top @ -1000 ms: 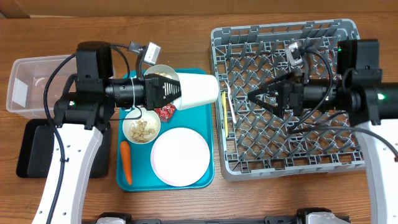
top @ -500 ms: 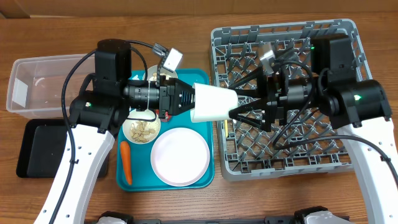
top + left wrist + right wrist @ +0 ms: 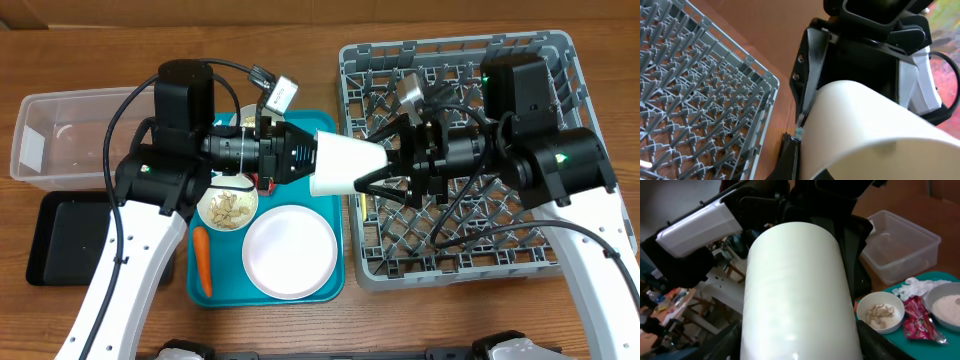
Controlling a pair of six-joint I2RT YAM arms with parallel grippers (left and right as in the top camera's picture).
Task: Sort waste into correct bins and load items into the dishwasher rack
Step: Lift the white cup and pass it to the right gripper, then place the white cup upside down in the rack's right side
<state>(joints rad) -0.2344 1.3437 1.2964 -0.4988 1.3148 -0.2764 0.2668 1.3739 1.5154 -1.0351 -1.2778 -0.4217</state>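
Note:
My left gripper (image 3: pixel 308 163) is shut on the wide end of a cream-white cup (image 3: pixel 342 165) and holds it level in the air between the teal tray and the grey dishwasher rack (image 3: pixel 560 262). My right gripper (image 3: pixel 373 166) is open, with a finger on each side of the cup's narrow end. I cannot tell whether they touch it. The cup fills the right wrist view (image 3: pixel 795 290) and the left wrist view (image 3: pixel 865 130). A white plate (image 3: pixel 290 253), a bowl of nut scraps (image 3: pixel 227 208), a carrot (image 3: pixel 202 260) and a red foil wrapper (image 3: pixel 266 184) lie on the tray. A white napkin (image 3: pixel 912 287) shows beside the wrapper.
The teal tray (image 3: pixel 336 292) lies left of the rack. The clear tub (image 3: pixel 40 130) stands at the far left, with the black tray (image 3: pixel 55 240) in front of it. A second bowl (image 3: pixel 946 305) sits on the teal tray. Both arms meet over the tray's right edge.
My left arm carried the cup to the right toward the rack. My right gripper moved left and came around the cup's narrow end.

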